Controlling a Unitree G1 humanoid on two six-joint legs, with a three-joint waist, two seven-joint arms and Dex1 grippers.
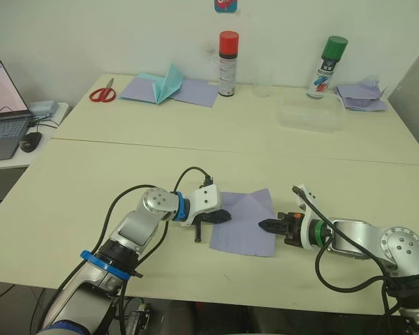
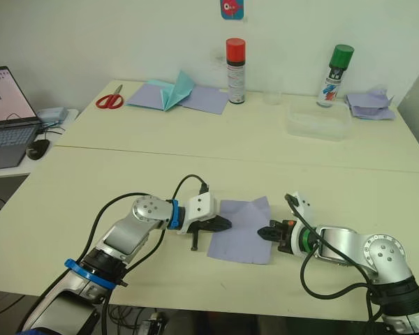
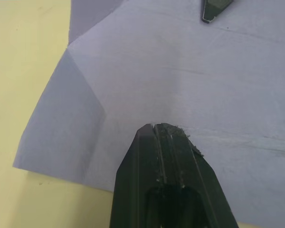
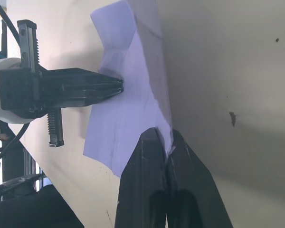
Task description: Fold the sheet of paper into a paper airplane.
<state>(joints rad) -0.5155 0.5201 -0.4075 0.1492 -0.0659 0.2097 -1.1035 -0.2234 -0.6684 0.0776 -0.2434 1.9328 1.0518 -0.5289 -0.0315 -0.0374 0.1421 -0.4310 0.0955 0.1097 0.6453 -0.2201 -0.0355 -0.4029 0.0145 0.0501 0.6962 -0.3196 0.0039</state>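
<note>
Early stage: sheet of paper (image 1: pixel 243 222) mostly flat between my grippers, far corners only creased. Left gripper (image 1: pixel 223 216) pressed together on its edge; right gripper (image 4: pixel 165 142) pinching the opposite edge. Most folds left.

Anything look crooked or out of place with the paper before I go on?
The sheet of paper lies skewed to the table edge, and both far corners are creased but opened out. The left gripper and the right gripper are shut at opposite edges. Nothing looks torn or spilled.
</note>
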